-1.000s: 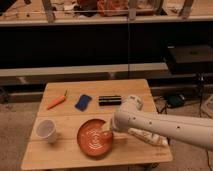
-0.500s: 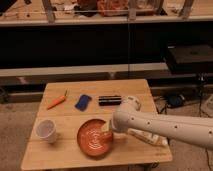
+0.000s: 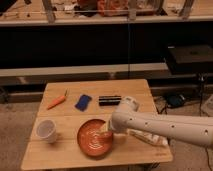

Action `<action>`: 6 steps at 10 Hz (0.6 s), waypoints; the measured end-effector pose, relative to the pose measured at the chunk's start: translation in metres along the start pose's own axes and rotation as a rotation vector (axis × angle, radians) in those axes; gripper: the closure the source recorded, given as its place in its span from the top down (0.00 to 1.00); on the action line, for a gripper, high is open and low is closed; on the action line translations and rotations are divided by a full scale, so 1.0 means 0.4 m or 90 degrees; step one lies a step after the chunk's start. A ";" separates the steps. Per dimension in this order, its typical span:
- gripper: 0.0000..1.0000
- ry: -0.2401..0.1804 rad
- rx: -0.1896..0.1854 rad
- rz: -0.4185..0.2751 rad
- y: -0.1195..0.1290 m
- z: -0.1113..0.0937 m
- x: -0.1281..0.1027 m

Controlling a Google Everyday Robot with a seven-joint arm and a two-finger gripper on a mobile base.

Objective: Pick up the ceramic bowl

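Orange-red ceramic bowl point(image 3: 91, 142) sits flat on wooden table point(image 3: 60, 157), near edge, about 6 o'clock from table centre; gripper point(image 3: 106, 131) at the bowl's 2 o'clock rim, jaws spread wide, nothing held; contact with the rim unclear; white arm point(image 3: 165, 127) extends from 3 o'clock; white cup point(image 3: 46, 131) at the bowl's 9 o'clock, apart; far row: carrot point(image 3: 57, 100) at 10, blue object point(image 3: 83, 102) at 11, black block point(image 3: 109, 100) at 12; dark shelving point(image 3: 100, 45) behind

White arm point(image 3: 165, 127) reaches in from the right — gripper point(image 3: 106, 132) low at centre, fingers spread.
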 end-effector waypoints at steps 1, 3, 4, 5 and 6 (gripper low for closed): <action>0.80 0.000 -0.002 0.001 0.000 0.005 0.001; 0.80 -0.001 -0.003 -0.002 -0.007 0.013 0.002; 0.80 -0.001 -0.005 -0.003 -0.008 0.015 0.002; 0.80 -0.001 -0.006 -0.001 -0.006 0.018 0.002; 0.80 -0.002 -0.007 -0.001 -0.006 0.020 0.003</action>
